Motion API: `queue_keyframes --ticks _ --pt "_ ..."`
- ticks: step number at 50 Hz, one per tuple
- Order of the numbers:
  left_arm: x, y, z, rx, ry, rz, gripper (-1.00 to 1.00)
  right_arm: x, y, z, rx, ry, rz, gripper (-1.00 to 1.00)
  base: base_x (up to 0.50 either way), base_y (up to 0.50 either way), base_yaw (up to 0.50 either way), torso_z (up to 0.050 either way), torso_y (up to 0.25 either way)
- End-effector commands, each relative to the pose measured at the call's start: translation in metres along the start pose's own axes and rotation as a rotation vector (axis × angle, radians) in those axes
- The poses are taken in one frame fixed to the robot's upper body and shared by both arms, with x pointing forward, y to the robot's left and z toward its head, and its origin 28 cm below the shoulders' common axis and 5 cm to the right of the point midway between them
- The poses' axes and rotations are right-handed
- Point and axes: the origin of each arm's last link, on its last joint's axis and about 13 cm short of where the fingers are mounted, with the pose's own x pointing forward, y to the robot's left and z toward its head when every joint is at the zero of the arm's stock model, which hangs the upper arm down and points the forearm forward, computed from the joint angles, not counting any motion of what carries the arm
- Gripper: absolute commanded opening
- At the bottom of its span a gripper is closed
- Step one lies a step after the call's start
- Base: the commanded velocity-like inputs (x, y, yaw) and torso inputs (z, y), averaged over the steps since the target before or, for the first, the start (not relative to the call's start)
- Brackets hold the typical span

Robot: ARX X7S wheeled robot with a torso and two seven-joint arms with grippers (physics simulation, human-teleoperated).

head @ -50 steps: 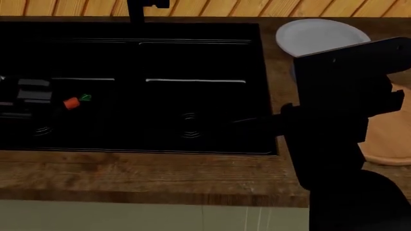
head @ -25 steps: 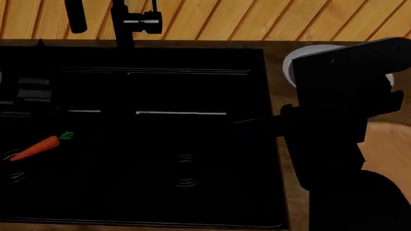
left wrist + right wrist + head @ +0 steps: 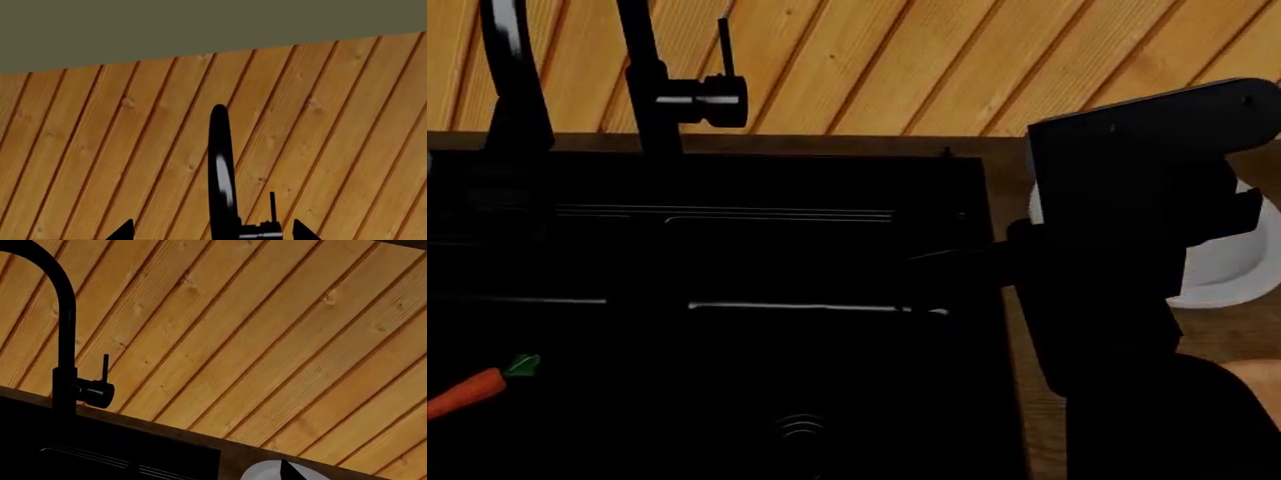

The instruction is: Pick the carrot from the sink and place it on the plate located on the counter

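1. Nearest to me in the head view, my right arm (image 3: 1121,300) is a bulky black silhouette filling the right side of the picture, hanging over the sink's right edge and the counter.
2. The right claw's jaws stand apart. The right wrist view catches two dark tips at its frame edge.
3. The small orange tapered carrot with its green leafy top (image 3: 478,385) lies in the left basin of the big black rectangular double-basin sink (image 3: 827,380), at the head view's left edge. Its green end points toward the middle of the sink.
4. The carrot is well apart from my right arm, with the whole right basin between them. A round drain (image 3: 803,432) shows in that basin's floor.
5. My left claw is a dark shape at the head view's left edge. Its wrist camera shows two dark tips at the frame's edge, spread apart with nothing between them.
6. The round white plate (image 3: 1228,265) sits on the brown wood-grain counter (image 3: 1228,335) right of the sink, half hidden behind my right arm.
7. Further back stands the tall black faucet (image 3: 647,85) with its side lever.
8. Farthest is the wall of slanted light wooden planks (image 3: 961,60).
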Motion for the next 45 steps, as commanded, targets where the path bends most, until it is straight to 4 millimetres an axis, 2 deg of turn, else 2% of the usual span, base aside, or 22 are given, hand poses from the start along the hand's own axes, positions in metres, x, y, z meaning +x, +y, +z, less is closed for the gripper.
queue_keyframes --ticks 1,17,18,19,21,45 --pt "0.001 0.001 0.002 0.004 0.015 0.007 1.00 0.000 0.000 0.000 -0.002 0.001 0.003 1.00 0.00 0.00 0.00 0.000 0.000" --pt "0.003 0.002 0.003 -0.007 0.036 0.011 1.00 0.000 0.001 0.001 -0.003 -0.001 0.005 1.00 0.00 0.00 0.00 0.000 0.000" --pt "0.004 -0.004 0.013 0.041 -0.003 0.073 1.00 0.011 -0.009 -0.008 -0.014 -0.010 0.132 1.00 0.00 0.00 0.00 0.000 0.000" --pt "0.003 0.002 0.004 -0.008 0.036 0.007 1.00 0.001 0.000 0.000 -0.004 0.000 0.005 1.00 0.00 0.00 0.00 0.000 0.000" --pt "0.003 0.000 0.003 0.000 0.035 0.004 1.00 0.000 0.001 0.002 -0.004 -0.003 0.007 1.00 0.00 0.00 0.00 0.000 0.000" --pt "0.002 -0.002 0.007 0.004 0.024 -0.013 1.00 -0.002 0.000 0.003 -0.015 -0.007 0.007 1.00 0.00 0.50 0.00 0.000 0.000"
